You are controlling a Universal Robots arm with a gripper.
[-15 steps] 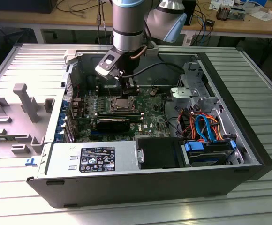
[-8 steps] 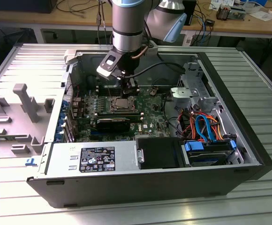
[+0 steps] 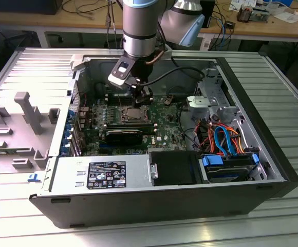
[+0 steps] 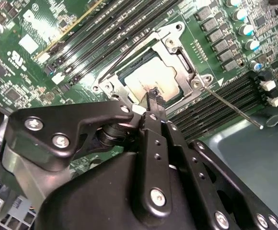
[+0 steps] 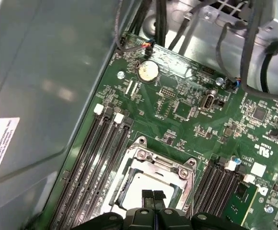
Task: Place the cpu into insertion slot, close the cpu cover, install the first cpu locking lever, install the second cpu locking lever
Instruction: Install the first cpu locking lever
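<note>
The cpu [image 4: 141, 79] lies in the insertion slot [image 4: 124, 72], its silvery top showing through the window of the cpu cover [image 4: 179, 60], which lies flat over it. My gripper [image 4: 154, 96] is shut with nothing between its fingers, the joined tips right at the chip's edge. In the first wrist view the gripper [image 5: 153, 195] sits just over the cpu [image 5: 139, 184] and the cover [image 5: 160, 163]. A thin lever rod [image 4: 232, 108] sticks out from a socket corner across the memory slots. In the exterior view the gripper [image 3: 143, 98] hangs over the socket [image 3: 133, 114] inside the open case.
Long black memory slots [image 5: 98, 148] run along both sides of the socket. A silver power supply [image 3: 105, 175] and a drive bay with orange and blue cables [image 3: 223, 141] fill the case front. The case wall [image 5: 48, 72] stands close by. A grey fixture [image 3: 28, 110] sits at the exterior view's left.
</note>
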